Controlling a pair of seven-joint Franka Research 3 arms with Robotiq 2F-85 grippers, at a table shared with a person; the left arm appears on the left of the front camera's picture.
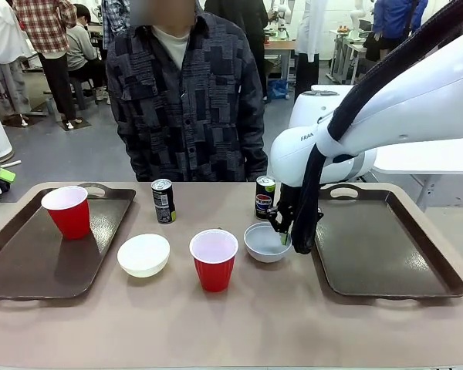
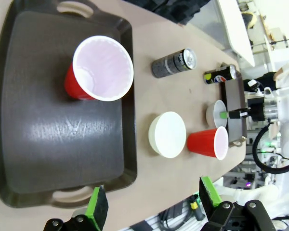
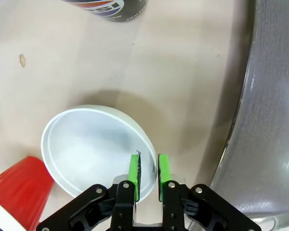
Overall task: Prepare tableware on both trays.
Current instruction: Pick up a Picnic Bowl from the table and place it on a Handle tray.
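The middle red cup [image 1: 214, 258] stands upright on the bare table [image 1: 231, 331], mouth up, and serves as the marker for all the rest. Just to its right sits the gripped bowl [image 3: 86, 149], still down on the tabletop and apart from the cup. The right gripper [image 3: 148, 166] has this bowl by the rim on the side away from the cup; one green pad [image 3: 134, 175] lies inside the wall, the other outside, and the two are pressed close on it with white wall between them. Farther right of the cup, beyond that bowl, lies the right tray [image 1: 386, 247]; its dark floor is bare.

Behind the cup and a little right stands the right can [image 1: 265, 196], upright and near the gripped bowl's far side; behind the cup and a little left stands the left can [image 1: 163, 200], also upright. Just left of the cup rests the second bowl [image 1: 143, 254], on the table. Well left of the cup lies the left tray [image 1: 31, 262], with the tray cup [image 1: 65, 212] upright in its far part.

The left gripper [image 2: 154, 199] hangs high at the table's left end, on the second bowl's side of the cup; its fingers are spread wide and hold nothing. A person [image 1: 189, 92] stands across the table, beyond the cup.
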